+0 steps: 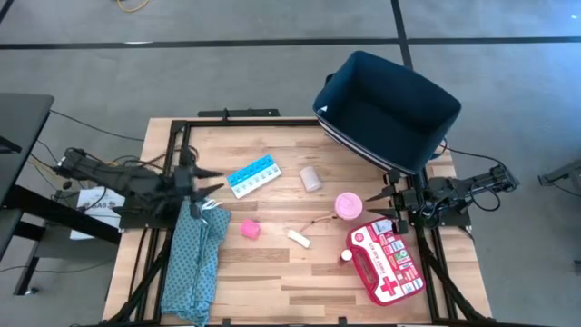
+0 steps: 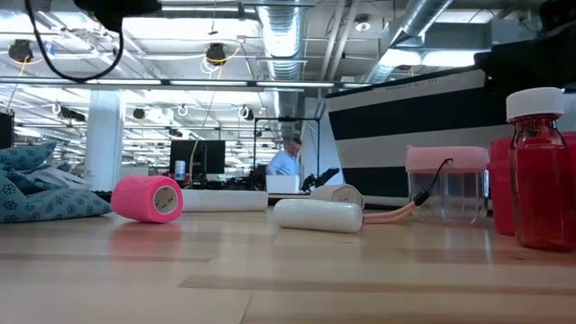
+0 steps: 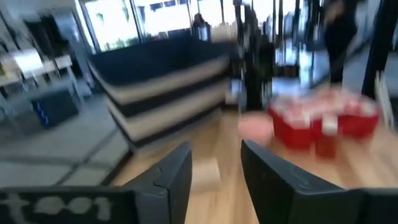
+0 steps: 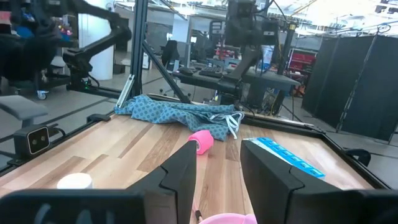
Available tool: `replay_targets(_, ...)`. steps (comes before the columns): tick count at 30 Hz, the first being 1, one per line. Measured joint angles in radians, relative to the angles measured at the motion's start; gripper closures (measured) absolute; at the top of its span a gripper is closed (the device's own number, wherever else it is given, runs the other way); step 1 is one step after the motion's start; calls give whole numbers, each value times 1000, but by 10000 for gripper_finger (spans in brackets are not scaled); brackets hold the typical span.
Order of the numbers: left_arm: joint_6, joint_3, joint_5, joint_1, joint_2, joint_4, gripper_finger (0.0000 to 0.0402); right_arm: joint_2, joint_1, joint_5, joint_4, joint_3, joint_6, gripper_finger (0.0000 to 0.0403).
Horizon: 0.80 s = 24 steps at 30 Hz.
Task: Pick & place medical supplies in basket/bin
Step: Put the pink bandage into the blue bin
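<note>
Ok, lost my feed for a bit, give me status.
Left gripper open, empty, at left edge by teal cloth. Right gripper open, empty, beside pink-lidded container. Navy bin holds nothing visible; supplies on table. Nothing blocking.

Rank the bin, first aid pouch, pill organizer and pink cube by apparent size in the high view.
1. Navy bin
2. First aid pouch
3. Pill organizer
4. Pink cube
All gaps are clear.
</note>
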Motion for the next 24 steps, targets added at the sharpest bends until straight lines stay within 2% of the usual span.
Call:
replay_targets(5, -64, 0, 73, 0, 162, -171, 285, -2, -5, 11, 81, 15, 139, 284)
replay_targets(11, -88, -19, 82, 29, 370, -136, 294, 42, -29, 30, 61, 162, 220, 284)
replay_targets(15, -92, -19, 159, 64, 492, -38, 292, 163, -27, 30, 59, 256, 308, 284)
replay_targets(24, -136, -19, 507, 120, 664, 45, 254, 546, 19, 26, 105, 423, 358, 284)
